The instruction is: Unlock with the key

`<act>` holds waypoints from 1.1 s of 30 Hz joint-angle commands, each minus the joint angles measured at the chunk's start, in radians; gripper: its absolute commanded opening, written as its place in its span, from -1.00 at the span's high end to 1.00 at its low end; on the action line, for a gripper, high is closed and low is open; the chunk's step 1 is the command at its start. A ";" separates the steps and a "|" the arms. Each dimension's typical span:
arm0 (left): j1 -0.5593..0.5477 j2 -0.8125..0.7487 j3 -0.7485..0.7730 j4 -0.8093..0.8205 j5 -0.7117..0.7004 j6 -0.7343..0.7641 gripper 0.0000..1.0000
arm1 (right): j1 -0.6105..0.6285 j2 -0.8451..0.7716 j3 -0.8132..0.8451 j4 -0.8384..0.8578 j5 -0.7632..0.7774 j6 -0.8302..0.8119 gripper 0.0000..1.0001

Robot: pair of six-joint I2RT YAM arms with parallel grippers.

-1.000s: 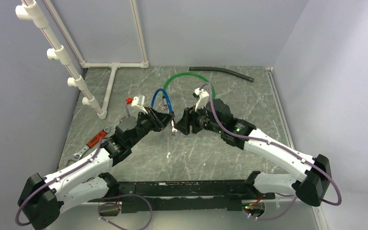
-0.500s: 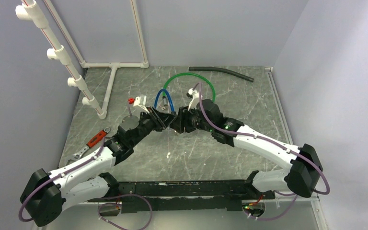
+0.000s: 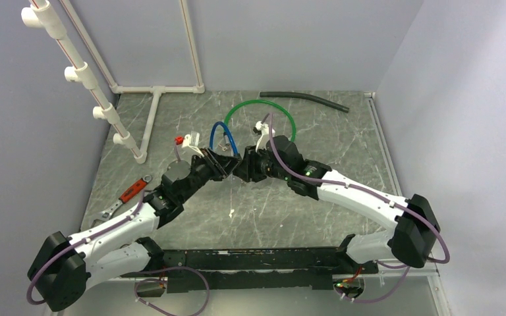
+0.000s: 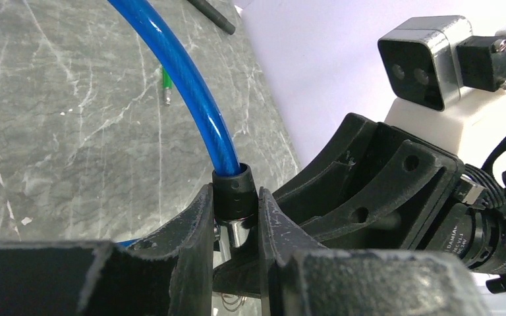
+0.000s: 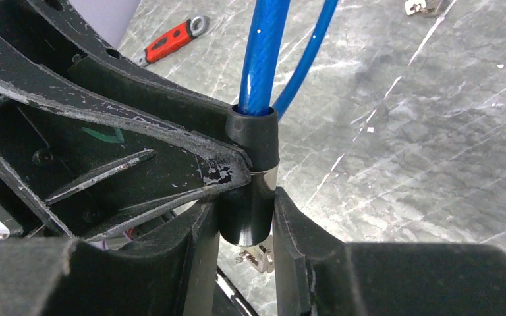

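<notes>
- Pinching with left gripper [image 4: 234, 212] the black end collar [image 4: 232, 189] of the blue plastic-coated cable loop [image 3: 227, 135], centre of top view.
- Squeezing with right gripper [image 5: 247, 227] the black cylindrical lock barrel [image 5: 246, 210] just below that collar.
- Dangling beneath: small silver keys [image 5: 254, 258].

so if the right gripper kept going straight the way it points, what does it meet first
The black lock barrel on the blue cable, already between the right gripper's fingers. The left gripper, clamped on that barrel, looks next in line, though depth is unclear.
</notes>
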 commanded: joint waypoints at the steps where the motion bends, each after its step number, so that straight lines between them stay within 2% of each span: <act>1: -0.005 -0.022 0.001 0.087 0.026 -0.005 1.00 | -0.006 0.036 0.040 0.024 0.037 -0.008 0.83; 4: -0.005 -0.028 0.001 0.070 0.026 0.004 1.00 | -0.006 0.044 0.033 0.023 0.037 -0.005 1.00; 8: -0.004 -0.035 0.023 0.004 0.053 0.035 1.00 | -0.006 0.039 0.029 0.017 0.044 -0.006 1.00; 9: -0.005 -0.039 0.028 -0.026 0.053 0.041 0.94 | -0.006 0.035 0.027 0.015 0.048 -0.006 1.00; 11: -0.004 -0.059 0.026 -0.075 0.044 0.054 0.60 | -0.006 0.030 0.021 0.013 0.055 -0.009 1.00; 13: -0.004 -0.086 0.021 -0.113 0.038 0.067 0.04 | -0.006 0.025 0.015 0.005 0.060 -0.012 1.00; 14: -0.005 -0.107 0.023 -0.140 0.022 0.075 -0.17 | -0.006 0.024 0.012 0.002 0.063 -0.012 1.00; 16: -0.005 -0.142 0.034 -0.213 -0.030 0.095 -0.46 | -0.007 0.022 0.006 -0.002 0.071 -0.012 1.00; 19: -0.005 -0.191 0.058 -0.323 -0.086 0.130 -0.74 | -0.006 0.011 -0.006 0.003 0.075 -0.008 1.00; 23: -0.004 -0.242 0.128 -0.524 -0.156 0.173 -0.93 | -0.007 0.006 -0.016 0.007 0.089 -0.006 1.00; 26: -0.004 -0.269 0.186 -0.721 -0.256 0.169 -0.98 | -0.006 0.005 -0.019 0.003 0.104 -0.006 1.00; 30: -0.004 -0.271 0.265 -1.063 -0.411 0.042 -0.99 | -0.007 -0.013 -0.043 0.018 0.146 0.003 1.00; 33: -0.004 -0.278 0.290 -1.202 -0.429 -0.043 -0.98 | -0.008 -0.040 -0.080 0.039 0.168 0.021 1.00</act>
